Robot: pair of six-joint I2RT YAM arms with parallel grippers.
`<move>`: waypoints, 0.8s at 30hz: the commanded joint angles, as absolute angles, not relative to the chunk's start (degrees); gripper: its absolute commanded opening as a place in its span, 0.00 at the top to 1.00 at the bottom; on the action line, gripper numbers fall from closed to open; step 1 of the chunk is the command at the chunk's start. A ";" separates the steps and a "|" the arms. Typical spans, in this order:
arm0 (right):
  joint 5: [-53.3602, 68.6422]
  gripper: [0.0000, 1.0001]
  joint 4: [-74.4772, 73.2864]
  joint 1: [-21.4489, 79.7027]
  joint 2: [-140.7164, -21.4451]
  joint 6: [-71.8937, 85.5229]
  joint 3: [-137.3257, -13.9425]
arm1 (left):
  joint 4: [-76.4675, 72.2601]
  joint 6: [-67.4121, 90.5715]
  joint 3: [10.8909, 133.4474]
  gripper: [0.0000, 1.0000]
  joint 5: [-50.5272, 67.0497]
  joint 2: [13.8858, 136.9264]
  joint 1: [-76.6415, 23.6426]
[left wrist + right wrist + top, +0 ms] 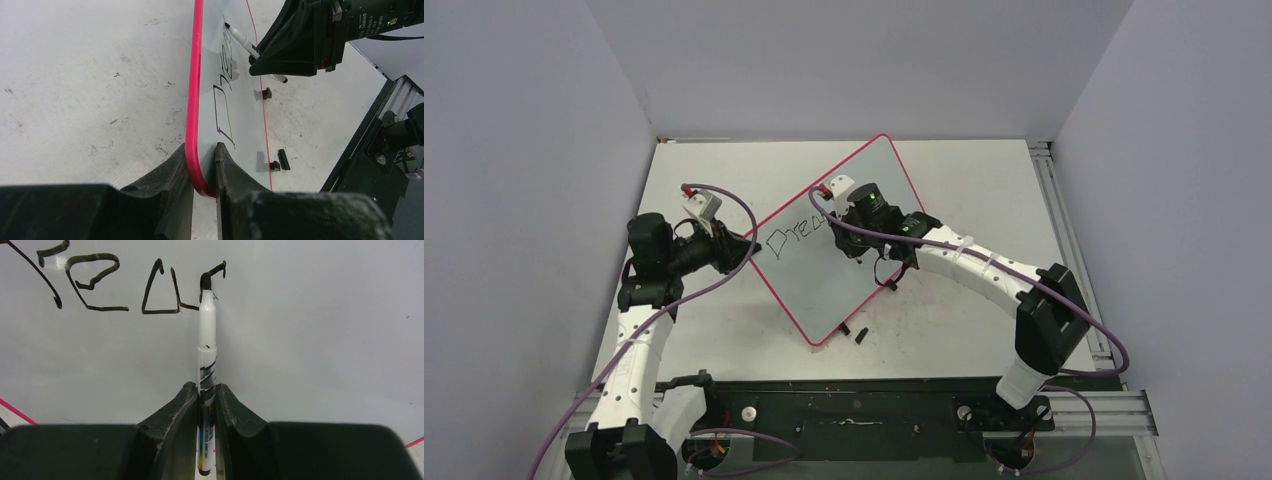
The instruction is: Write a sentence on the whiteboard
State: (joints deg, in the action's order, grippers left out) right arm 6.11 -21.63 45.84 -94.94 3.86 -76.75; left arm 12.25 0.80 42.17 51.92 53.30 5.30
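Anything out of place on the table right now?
Only a small black piece lying loose on the tabletop beside the whiteboard's near corner, possibly a marker cap. Otherwise nothing stands out.

The left arm (629, 365) and right arm (984, 268) have white shells on their links and black housings at the joints. Thin white ties (965, 242) ring the right arm's forearm shell. A purple cable (736, 222) loops along each arm from base to wrist. Each wrist carries a small pale grey box (700, 203) with a red tip. A green light (867, 196) glows on the right wrist's black housing. The left claw (202, 150) and right claw (206, 389) have matte black curved fingers, scuffed and flecked white along the edges
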 commanded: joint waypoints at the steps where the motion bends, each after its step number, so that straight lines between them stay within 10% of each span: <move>1: 4.20 0.95 -20.55 45.99 -96.37 4.52 -79.59 | 13.76 -6.41 42.54 1.00 49.57 52.91 4.72; 24: 2.80 0.95 -22.25 44.85 -97.05 6.35 -79.99 | 13.77 -6.42 42.54 1.00 49.64 52.64 4.66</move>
